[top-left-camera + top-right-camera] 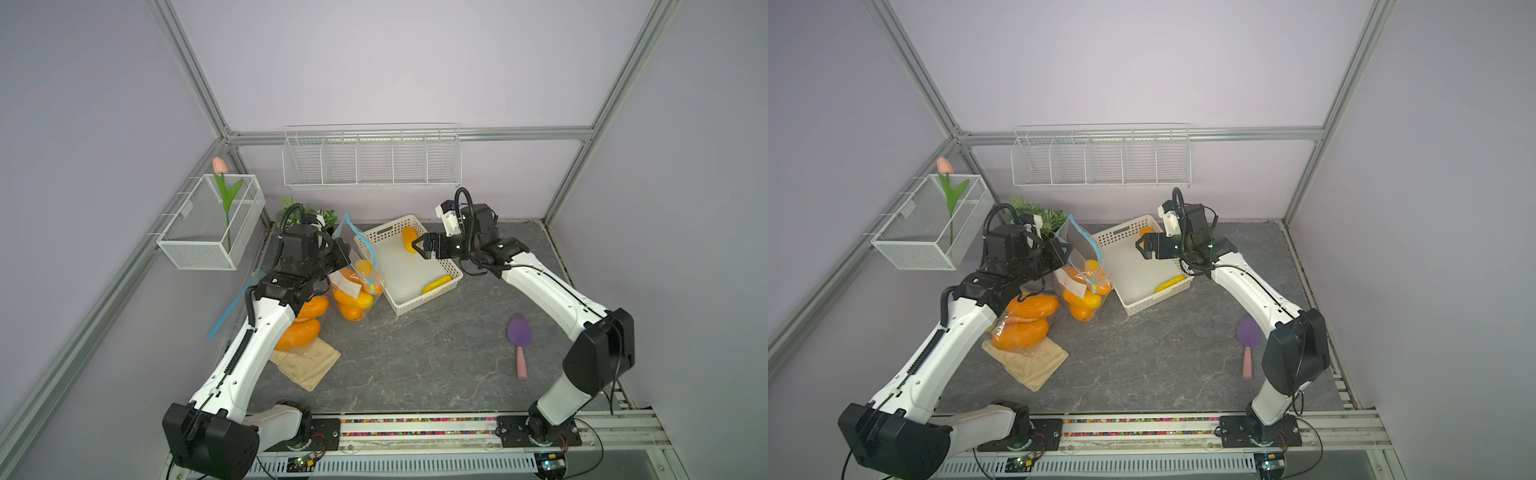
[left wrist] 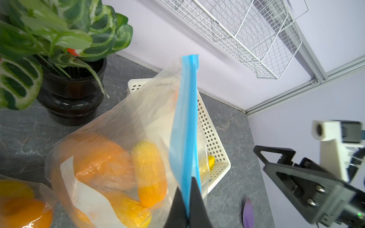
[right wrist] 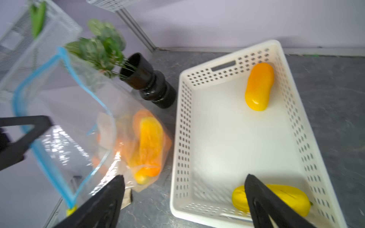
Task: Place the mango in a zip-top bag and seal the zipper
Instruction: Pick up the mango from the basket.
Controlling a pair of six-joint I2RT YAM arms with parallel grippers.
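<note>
Blue zip strip (image 2: 186,126) of the bag (image 1: 361,266) is pinched by the left claw (image 2: 187,189), mouth up and open. The right claw (image 1: 417,247), spread wide, hovers over the white basket (image 3: 183,118), right of the bag, which holds 2 fruits: a far mango (image 3: 259,86) and a near banana (image 3: 280,199). Best to straddle the far mango across its narrow width, clear of the wall.

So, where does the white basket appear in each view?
Top view: white basket near the picture's centre.
Top view: the same place.
Left wrist: partly hidden behind the bag, wall showing.
Right wrist: large, beside the bag.
Shared landmark: the blue-zippered bag next to it.
</note>
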